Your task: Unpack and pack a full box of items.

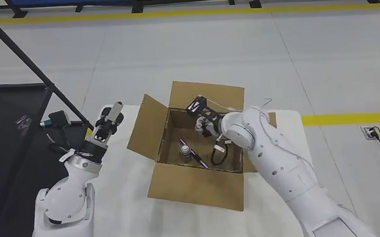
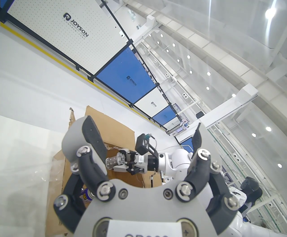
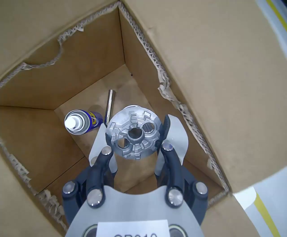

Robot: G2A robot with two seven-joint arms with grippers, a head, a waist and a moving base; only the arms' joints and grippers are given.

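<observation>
We see a white worktop [image 1: 127, 206] carrying a large brown cardboard box [image 1: 193, 186] with its flaps folded outward and its torn corrugated edges ragged along the rim. The box sits near the middle of the worktop, and its deep inside has plain, smooth walls. The white right arm bends over the opening, and the right hand [image 3: 135, 132] hangs inside the box above its floor. Its two dark fingers are clamped on opposite edges of a metal disc [image 3: 133, 138]. The left hand [image 2: 143, 132] is raised over the worktop, just beside the box's outer flap. Its curved, black-padded fingers are spread wide with nothing between them. The disc is a dull grey casting, round, with a central hub hole, several round openings and blocky raised teeth across its face. Below it, on the box floor, a blue and yellow spray can [image 3: 78, 122] points its white cap up toward the opening. Just beside the can is a slim, shiny steel rod [image 3: 110, 105], straight and smooth.
</observation>
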